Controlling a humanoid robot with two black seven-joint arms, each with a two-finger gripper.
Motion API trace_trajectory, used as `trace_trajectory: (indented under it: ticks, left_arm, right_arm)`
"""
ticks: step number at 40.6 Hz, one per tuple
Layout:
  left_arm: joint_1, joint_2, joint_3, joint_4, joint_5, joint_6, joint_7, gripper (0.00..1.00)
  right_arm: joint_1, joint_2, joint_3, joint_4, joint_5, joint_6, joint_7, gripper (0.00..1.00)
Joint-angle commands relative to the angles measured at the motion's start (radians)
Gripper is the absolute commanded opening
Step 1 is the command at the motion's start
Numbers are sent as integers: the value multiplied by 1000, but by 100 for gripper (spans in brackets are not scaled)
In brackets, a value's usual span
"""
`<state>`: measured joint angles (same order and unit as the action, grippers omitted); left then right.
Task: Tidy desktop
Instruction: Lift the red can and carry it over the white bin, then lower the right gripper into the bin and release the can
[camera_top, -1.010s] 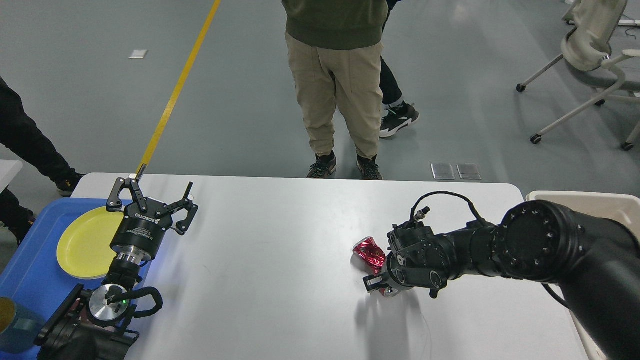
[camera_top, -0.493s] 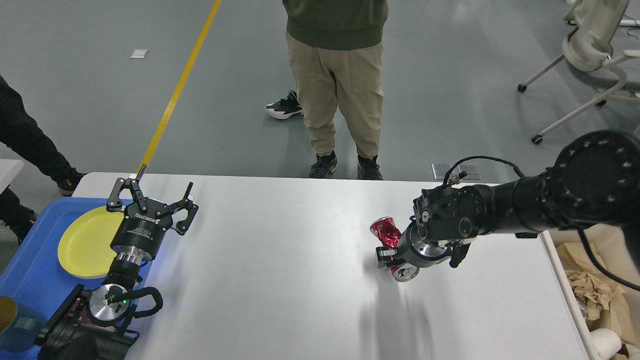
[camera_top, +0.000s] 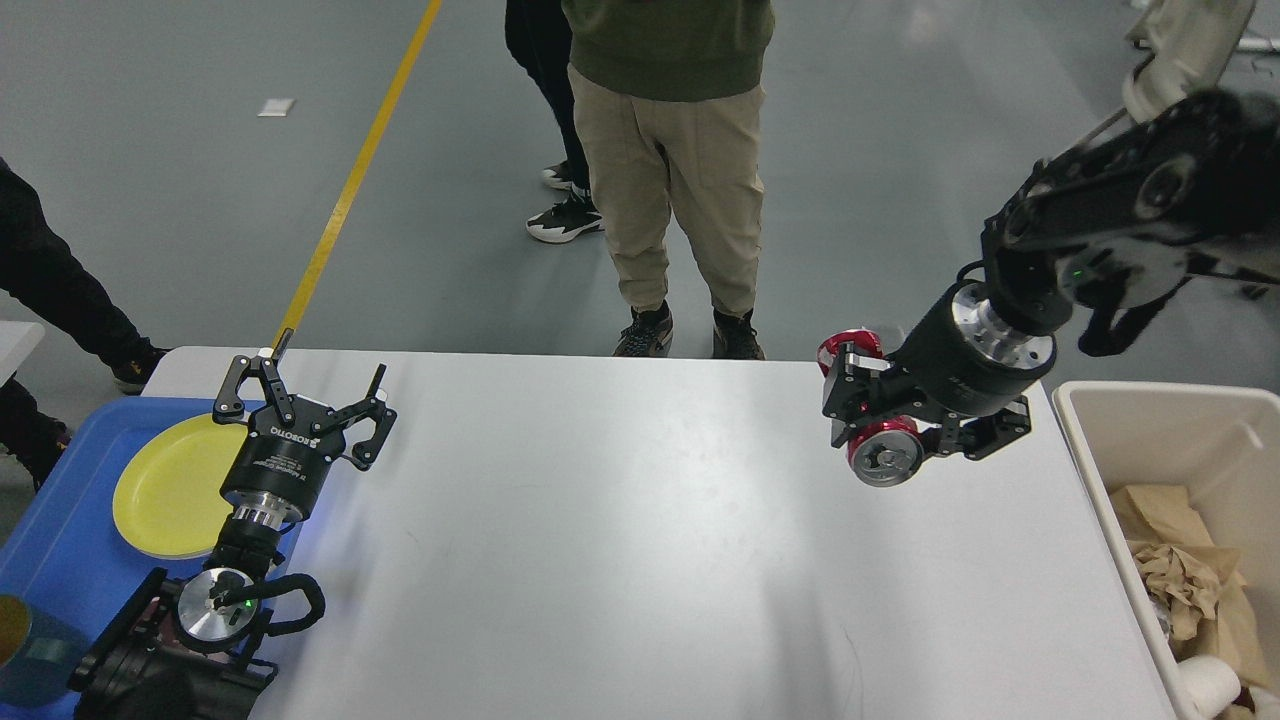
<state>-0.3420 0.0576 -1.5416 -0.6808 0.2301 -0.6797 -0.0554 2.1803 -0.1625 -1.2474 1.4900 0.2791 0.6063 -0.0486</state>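
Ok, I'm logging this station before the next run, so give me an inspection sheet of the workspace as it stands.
Surface: white desktop, no loose items seen on it.
Job's things: crushed red can held above the desktop's right end, near the beige bin.
Clutter: brown paper in the bin; yellow plate on the blue tray.
Grippers: right gripper shut on the can; left gripper open, empty.
Cables: black cable looped on the left arm.
Surroundings: people beyond the far edge; chair at right.

One red can (camera_top: 872, 440), one yellow plate (camera_top: 170, 490), one blue tray (camera_top: 60, 540), one beige bin (camera_top: 1180, 430).
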Motion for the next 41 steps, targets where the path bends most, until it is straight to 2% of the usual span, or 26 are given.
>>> trace_trajectory:
  ticks: [1, 5, 8, 15, 22, 27, 28, 34, 36, 38, 41]
  left_arm:
    - [0, 1, 0, 1, 0, 0, -1, 96]
    - [0, 1, 0, 1, 0, 0, -1, 96]
    - [0, 1, 0, 1, 0, 0, -1, 96]
    - [0, 1, 0, 0, 0, 0, -1, 96]
    - [0, 1, 0, 1, 0, 0, -1, 96]
    - [1, 1, 0, 1, 0, 0, -1, 96]
    - [0, 1, 0, 1, 0, 0, -1, 96]
    - [1, 1, 0, 1, 0, 0, -1, 96]
    - [0, 1, 0, 1, 0, 0, -1, 96]
    - [0, 1, 0, 1, 0, 0, -1, 96]
    - [0, 1, 0, 1, 0, 0, -1, 96]
  right_arm:
    - [163, -38, -87, 61, 35, 110, 33, 0]
    - [289, -80, -153, 87, 45, 214, 33, 0]
    - [320, -89, -182, 88, 45, 239, 33, 0]
    - [329, -95, -267, 78, 45, 227, 32, 0]
    - [299, -169, -382, 32, 42, 205, 30, 0]
    - [216, -277, -429, -39, 25, 193, 23, 0]
    - [178, -328, -446, -80, 16, 193, 21, 0]
    - [11, -445, -462, -238, -37, 187, 19, 0]
    - [-91, -512, -448, -333, -38, 176, 19, 0]
    - [-164, -544, -432, -399, -38, 149, 19, 0]
    - [-341, -601, -373, -508, -37, 49, 21, 0]
